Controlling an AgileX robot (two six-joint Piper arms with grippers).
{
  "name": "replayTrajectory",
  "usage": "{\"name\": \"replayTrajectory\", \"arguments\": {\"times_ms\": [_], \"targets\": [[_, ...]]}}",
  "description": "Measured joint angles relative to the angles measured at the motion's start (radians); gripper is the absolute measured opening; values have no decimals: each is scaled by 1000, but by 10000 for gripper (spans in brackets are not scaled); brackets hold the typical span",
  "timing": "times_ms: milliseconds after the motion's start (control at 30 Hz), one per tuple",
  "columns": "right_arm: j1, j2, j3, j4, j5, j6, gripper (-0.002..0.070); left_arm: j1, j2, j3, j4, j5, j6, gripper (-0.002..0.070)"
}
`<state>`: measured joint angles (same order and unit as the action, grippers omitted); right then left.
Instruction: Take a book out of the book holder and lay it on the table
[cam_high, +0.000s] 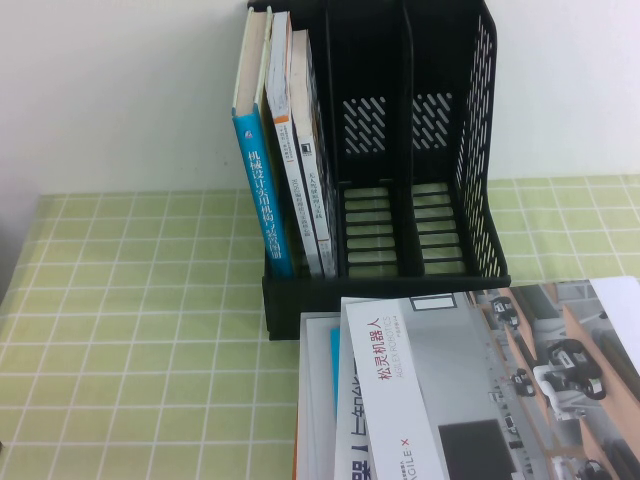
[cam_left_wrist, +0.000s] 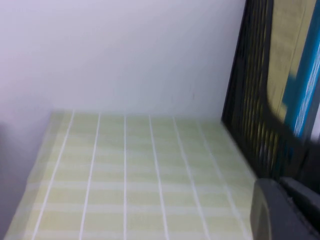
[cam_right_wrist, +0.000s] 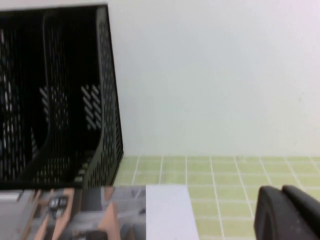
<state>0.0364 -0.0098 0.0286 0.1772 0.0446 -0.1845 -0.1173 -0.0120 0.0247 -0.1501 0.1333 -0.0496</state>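
The black book holder (cam_high: 470, 130) stands at the back of the table (cam_high: 130, 330). Its left compartment holds three upright books: a blue-spined one (cam_high: 262, 190), a white-spined one with an orange band (cam_high: 284, 120), and the thin book (cam_high: 318, 200) with a white spine and dark cover, rightmost. The other two compartments are empty. Neither gripper shows in the high view. My left gripper (cam_left_wrist: 279, 182) is shut and empty, raised in front of the holder and to its left. My right gripper (cam_right_wrist: 281, 192) is shut and empty, over the cloth right of the holder (cam_right_wrist: 105, 100).
A stack of flat books lies in front of the holder; the top one is grey-white with a red Chinese title (cam_high: 470, 380) and also shows in the right wrist view (cam_right_wrist: 125, 215). A white wall stands behind. Bare cloth (cam_left_wrist: 140, 180) lies left of the holder.
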Motion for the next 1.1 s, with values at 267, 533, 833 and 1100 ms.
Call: {"name": "replayTrajectory", "arguments": {"times_ms": [267, 533, 833, 1100], "targets": [[0, 0, 0, 72, -381, 91, -2, 0, 0, 0, -179, -310, -144, -3], [0, 0, 0, 97, -720, 297, -2, 0, 0, 0, -227, -419, -213, -3], [0, 0, -124, -2, -894, 450, -2, 0, 0, -22, -225, -773, -331, -3], [0, 61, -617, -133, -174, 565, -2, 0, 55, -389, -66, -304, -272, -3]]}}
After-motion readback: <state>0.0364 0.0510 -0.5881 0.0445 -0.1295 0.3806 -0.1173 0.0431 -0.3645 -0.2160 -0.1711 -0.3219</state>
